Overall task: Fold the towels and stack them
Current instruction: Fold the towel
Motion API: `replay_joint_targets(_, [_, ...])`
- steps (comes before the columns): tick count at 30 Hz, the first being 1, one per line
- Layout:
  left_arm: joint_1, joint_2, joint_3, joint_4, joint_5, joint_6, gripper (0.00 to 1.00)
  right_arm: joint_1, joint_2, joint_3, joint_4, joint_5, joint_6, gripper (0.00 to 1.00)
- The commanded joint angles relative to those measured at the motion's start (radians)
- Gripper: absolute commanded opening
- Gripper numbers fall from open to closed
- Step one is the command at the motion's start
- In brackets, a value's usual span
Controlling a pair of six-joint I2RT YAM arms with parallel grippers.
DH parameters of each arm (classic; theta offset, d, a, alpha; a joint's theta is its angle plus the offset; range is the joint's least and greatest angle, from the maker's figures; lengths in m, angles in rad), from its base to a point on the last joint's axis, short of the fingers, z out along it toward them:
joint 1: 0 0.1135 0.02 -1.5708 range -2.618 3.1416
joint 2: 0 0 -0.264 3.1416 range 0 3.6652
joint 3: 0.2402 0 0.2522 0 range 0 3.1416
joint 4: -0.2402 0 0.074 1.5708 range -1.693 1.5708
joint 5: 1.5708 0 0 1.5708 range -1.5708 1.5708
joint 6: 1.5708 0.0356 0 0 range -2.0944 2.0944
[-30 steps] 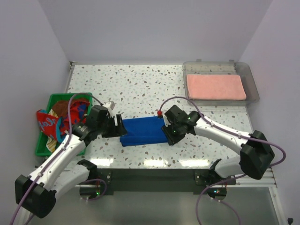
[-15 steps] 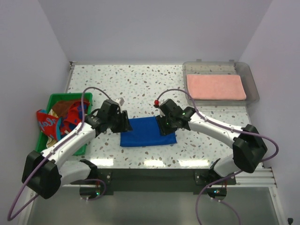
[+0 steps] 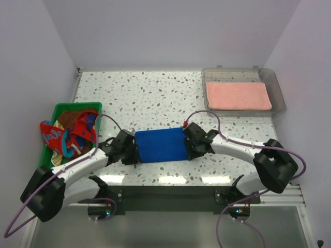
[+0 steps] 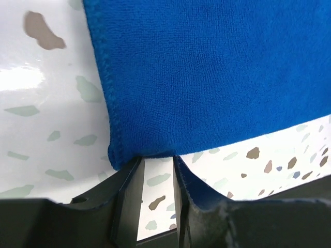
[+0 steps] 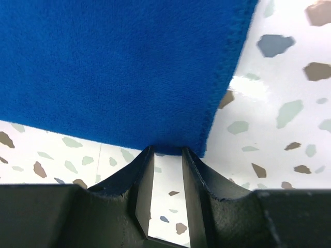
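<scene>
A plain royal blue towel lies folded flat on the speckled table near the front edge. My left gripper is at its near left corner. My right gripper is at its near right corner. In the left wrist view my gripper is open at the edge of the towel, with a narrow gap between the jaws. The right wrist view shows my gripper and the towel the same way. A salmon pink towel lies folded in the clear tray.
A green basket at the left holds a red towel with blue pattern and a brown towel. The cloth hangs over the basket's left rim. The clear tray stands at the back right. The table's front edge is just in front of both grippers.
Both grippers went away from the bases with the blue towel, then drew back toward the front edge. The towel now lies flatter, as a neat rectangle.
</scene>
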Motion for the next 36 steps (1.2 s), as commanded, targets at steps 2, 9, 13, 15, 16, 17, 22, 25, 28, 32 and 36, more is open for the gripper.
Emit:
replay_joint_targets(2, [-0.001,-0.086,0.045,-0.033,-0.127,-0.058,0.36,-0.017,-0.081,0.019,-0.02,0.099,0.032,0.32])
replay_joint_targets(9, [-0.001,-0.158,0.187,-0.149,-0.237,-0.086,0.57,-0.114,-0.166,0.128,-0.097,0.084,-0.022,0.4])
replay_joint_targets(13, [0.0,-0.141,0.159,-0.166,-0.246,-0.129,0.67,-0.18,-0.186,0.101,-0.095,0.028,0.042,0.52])
replay_joint_targets(15, [0.0,-0.137,0.11,-0.151,-0.22,-0.158,0.69,-0.18,-0.196,0.058,-0.085,0.012,0.091,0.54])
replay_joint_targets(16, [-0.001,-0.141,0.093,-0.142,-0.21,-0.164,0.69,-0.183,-0.201,0.038,-0.078,-0.008,0.107,0.54])
replay_joint_targets(17, [-0.001,-0.144,0.075,-0.136,-0.202,-0.172,0.69,-0.184,-0.213,0.019,-0.068,-0.017,0.124,0.53])
replay_joint_targets(22, [-0.001,-0.164,0.004,-0.08,-0.179,-0.188,0.69,-0.195,-0.224,-0.094,0.032,-0.059,0.194,0.51])
replay_joint_targets(25, [0.0,-0.15,-0.005,-0.062,-0.174,-0.182,0.67,-0.201,-0.212,-0.131,0.086,-0.092,0.213,0.49])
replay_joint_targets(28, [0.0,-0.137,-0.017,-0.045,-0.173,-0.179,0.64,-0.204,-0.197,-0.159,0.139,-0.118,0.228,0.48])
replay_joint_targets(32, [0.0,-0.141,-0.046,-0.025,-0.174,-0.188,0.62,-0.207,-0.177,-0.183,0.182,-0.138,0.239,0.46])
replay_joint_targets(36, [0.0,-0.14,-0.063,-0.004,-0.177,-0.193,0.61,-0.209,-0.152,-0.205,0.205,-0.155,0.248,0.44])
